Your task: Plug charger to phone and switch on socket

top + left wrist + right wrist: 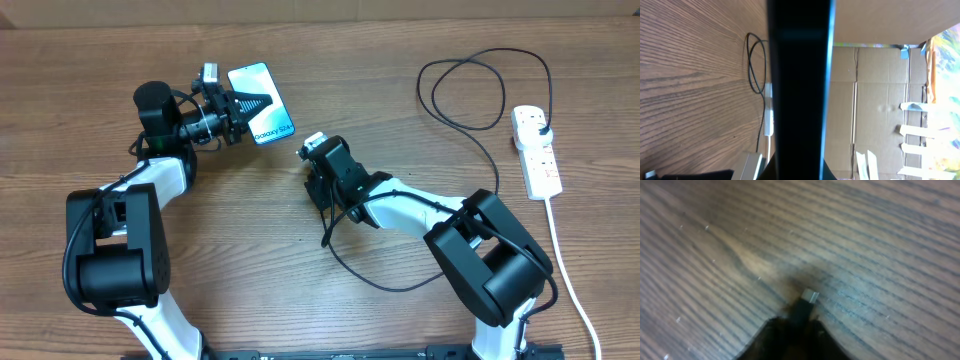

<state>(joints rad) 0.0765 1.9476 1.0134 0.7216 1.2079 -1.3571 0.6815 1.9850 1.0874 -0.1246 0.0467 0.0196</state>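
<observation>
The phone (264,113) has a pale blue screen with dark "Galaxy" text. My left gripper (246,104) is shut on it and holds it up off the table at the back left. In the left wrist view the phone (800,85) fills the middle as a dark edge-on slab. My right gripper (318,186) is closing on the charger's connector tip (809,299), just above the wood, right of and nearer than the phone. The thin black cable (470,70) runs under the right arm, loops at the back and reaches its black plug (541,127) in the white power strip (536,150).
The power strip's white cord (565,262) trails to the front right edge. A loop of black cable (380,280) lies on the wood near the power strip. Cardboard boxes (880,100) stand beyond the table in the left wrist view.
</observation>
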